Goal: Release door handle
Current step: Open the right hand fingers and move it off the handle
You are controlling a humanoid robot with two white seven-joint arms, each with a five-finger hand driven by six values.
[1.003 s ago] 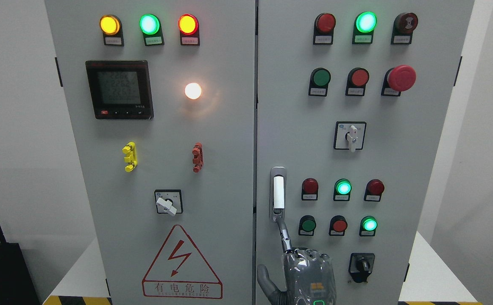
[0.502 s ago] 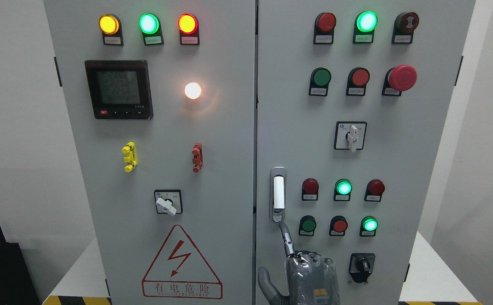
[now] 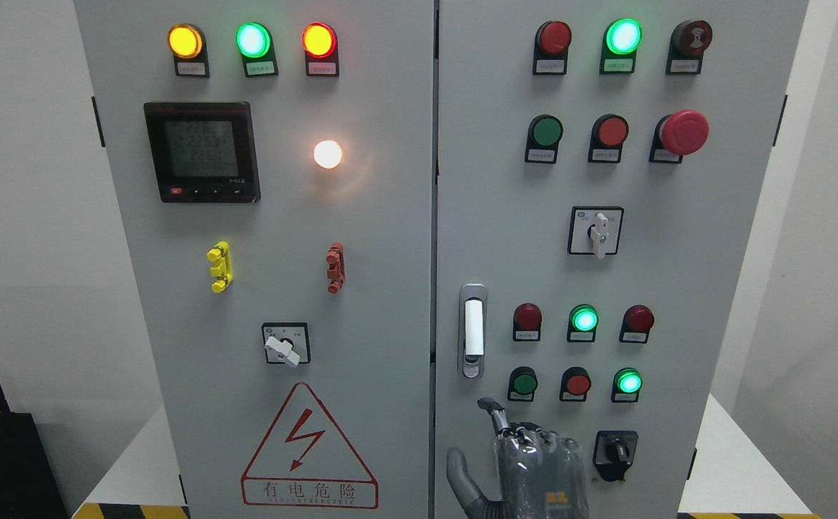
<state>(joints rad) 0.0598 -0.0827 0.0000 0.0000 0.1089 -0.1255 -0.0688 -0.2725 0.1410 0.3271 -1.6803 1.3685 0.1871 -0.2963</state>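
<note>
Hand clear below the door handle

The upright door handle (image 3: 472,330) sat on the right door, directly above the right hand (image 3: 527,461); its fingers (image 3: 494,412) held nothing, one extended upward, apart from the handle.

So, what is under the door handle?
Bare grey door, then the right hand, one finger raised toward the door handle without touching it. The door surface behind the hand is covered.

Grey cabinet (image 3: 390,238), white-silver door handle (image 3: 472,330)
</note>
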